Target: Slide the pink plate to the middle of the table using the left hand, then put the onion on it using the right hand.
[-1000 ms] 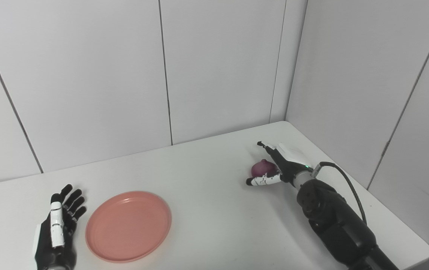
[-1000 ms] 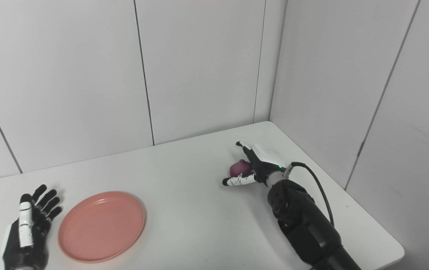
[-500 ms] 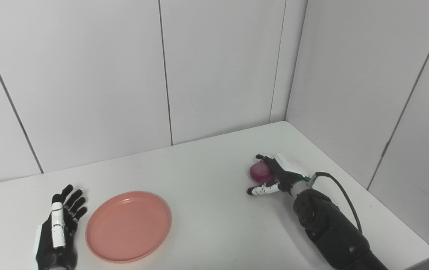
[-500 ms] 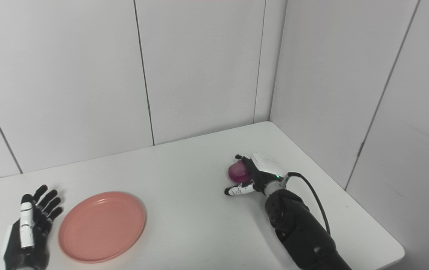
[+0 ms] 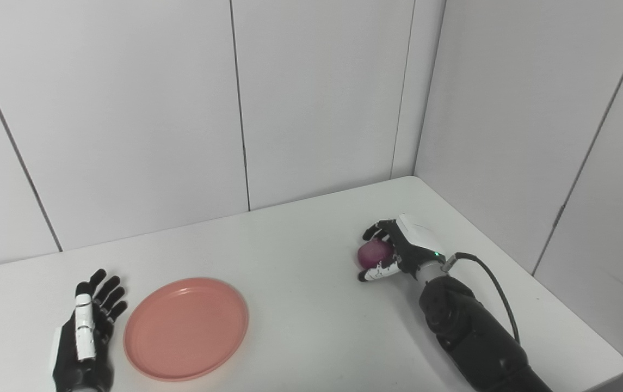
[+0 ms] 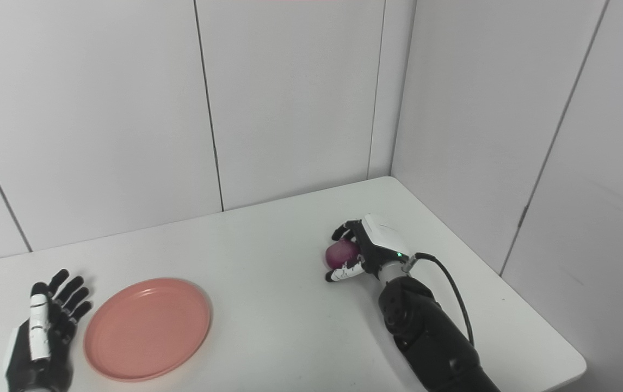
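The pink plate (image 5: 186, 328) lies flat on the white table (image 5: 300, 305) at the front left. Just left of its rim rests my left hand (image 5: 85, 332), open, fingers spread and pointing away, apart from the plate. At the right side of the table the purple onion (image 5: 374, 253) sits inside my right hand (image 5: 398, 251). That hand's fingers curl over the onion's top and far side and the thumb presses under its near side, so the right hand is shut on the onion. The onion seems to sit at or just above the table surface.
Grey panel walls close the table at the back and right, meeting in a corner (image 5: 413, 175). The table's right edge (image 5: 578, 310) runs close beside my right forearm (image 5: 474, 337). A black cable (image 5: 499, 283) loops from the wrist.
My right hand's fingers have closed around the onion, which was lying between spread fingers a second ago. The hand came down a little and the onion shifted slightly toward me and left. Left hand and plate stayed put.
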